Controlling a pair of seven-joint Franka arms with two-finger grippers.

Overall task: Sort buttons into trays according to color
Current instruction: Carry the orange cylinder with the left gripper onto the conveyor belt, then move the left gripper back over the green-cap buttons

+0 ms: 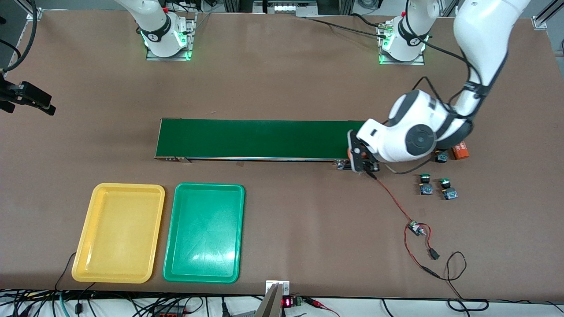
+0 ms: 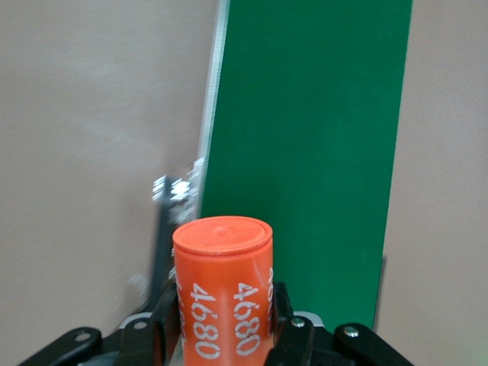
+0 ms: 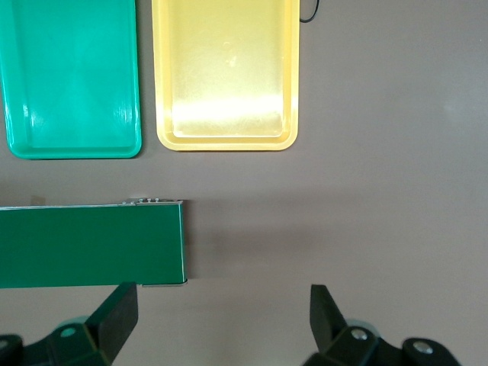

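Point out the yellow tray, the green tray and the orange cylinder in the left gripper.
yellow tray [image 1: 119, 231]: front view, bare middle of its floor.
green tray [image 1: 205, 231]: front view, bare middle of its floor.
orange cylinder [image 2: 223, 293]: left wrist view, its printed side.

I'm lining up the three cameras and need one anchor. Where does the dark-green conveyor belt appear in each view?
Front view: the conveyor belt lies mid-table, farther from the camera than the yellow tray and green tray.
Left wrist view: the belt runs up the picture past the orange cylinder held in the left gripper.
Right wrist view: one belt end shows, near both trays.
Shared landmark: the belt itself.
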